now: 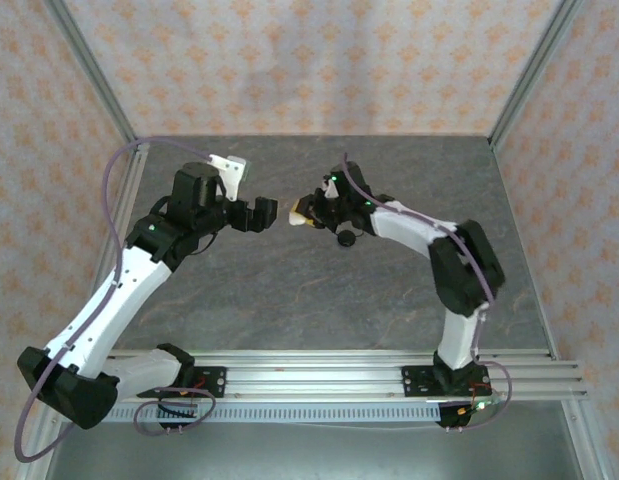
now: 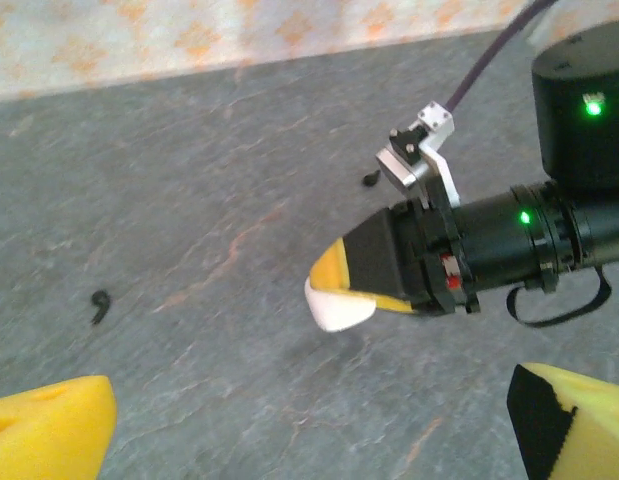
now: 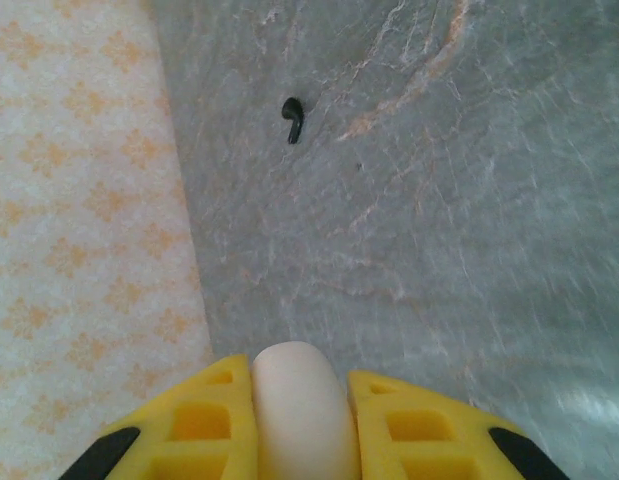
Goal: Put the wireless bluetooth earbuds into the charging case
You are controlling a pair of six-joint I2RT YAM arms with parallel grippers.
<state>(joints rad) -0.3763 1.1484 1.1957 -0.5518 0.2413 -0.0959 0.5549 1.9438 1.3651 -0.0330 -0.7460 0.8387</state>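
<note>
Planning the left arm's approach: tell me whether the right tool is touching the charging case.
Touching. The right wrist view shows the right tool's yellow fingers pressed against both sides of the white charging case.

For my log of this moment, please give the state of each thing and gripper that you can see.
charging case: held above the table by the right gripper, looks closed.
right gripper: shut on the charging case.
left gripper: open, empty.
small black piece: lying loose on the table.
</note>
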